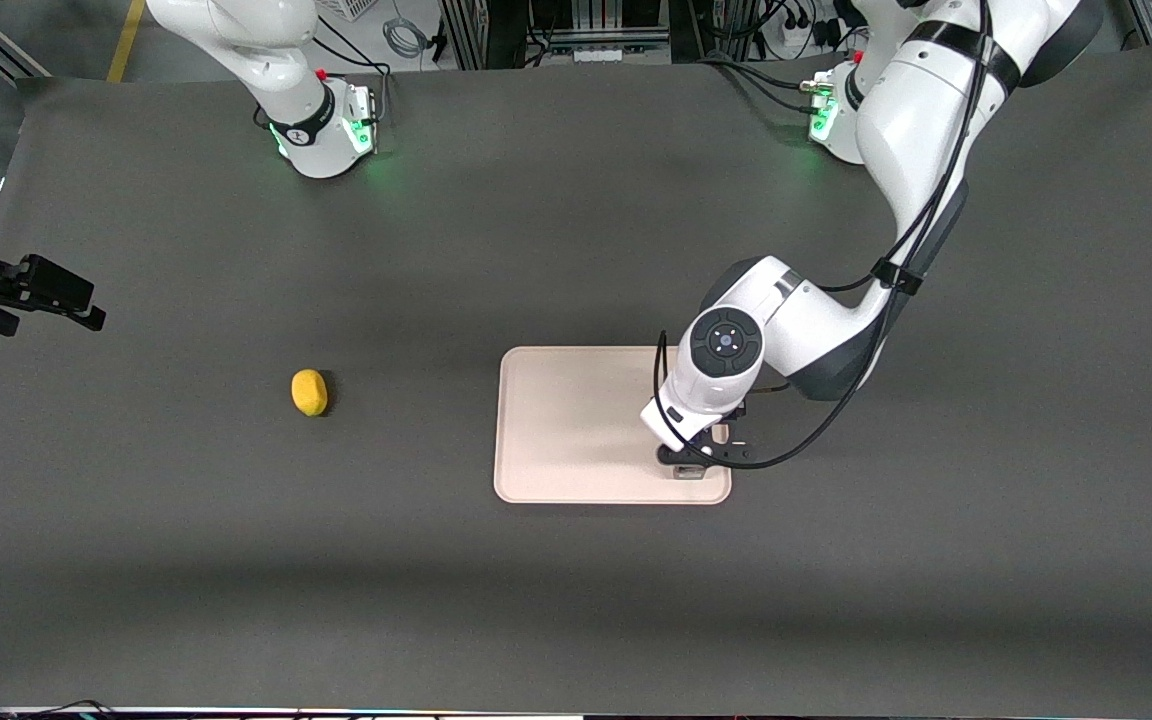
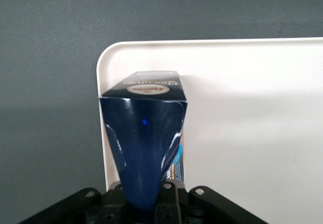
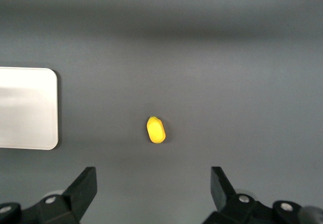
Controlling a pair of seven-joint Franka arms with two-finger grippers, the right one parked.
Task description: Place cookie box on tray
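Pinching the cookie box, tool over tray corner, fingertips hidden.

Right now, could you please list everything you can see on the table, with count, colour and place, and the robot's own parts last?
cookie box: one, dark blue, pinched in the gripper above a corner of the tray, its sides squeezed in.
tray: one, pale pink, flat on the table near its middle.
yellow object: one, small, lemon-like, on the table toward the parked arm's end, apart from the tray.
table: one, dark grey surface.
gripper: one, black fingers on the white left arm, over the tray's corner nearest the front camera, shut on the cookie box.
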